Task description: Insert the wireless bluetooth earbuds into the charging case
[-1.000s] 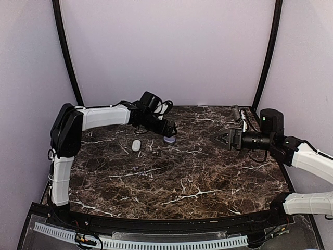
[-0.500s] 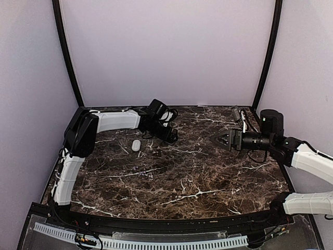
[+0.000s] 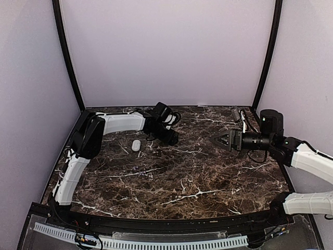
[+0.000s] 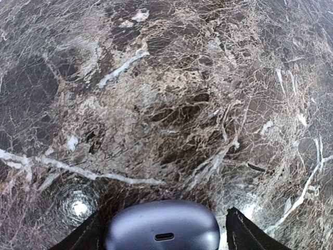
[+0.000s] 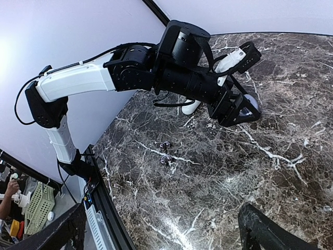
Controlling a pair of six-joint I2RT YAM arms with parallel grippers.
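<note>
charging case (image 4: 162, 225) straddled by left end effector (image 3: 171, 137) at far worktop (image 3: 182, 179)
right end effector (image 3: 215, 139) spread, empty; farther back, left fingers (image 4: 85, 238) stand apart either side of the closed case (slim gap on one side); white pebble (image 3: 136, 145) nearby.

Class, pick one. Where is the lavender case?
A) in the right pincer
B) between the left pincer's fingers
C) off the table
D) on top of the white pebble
B: the left wrist view shows the case lying between the left pincer's two dark fingers.
</note>
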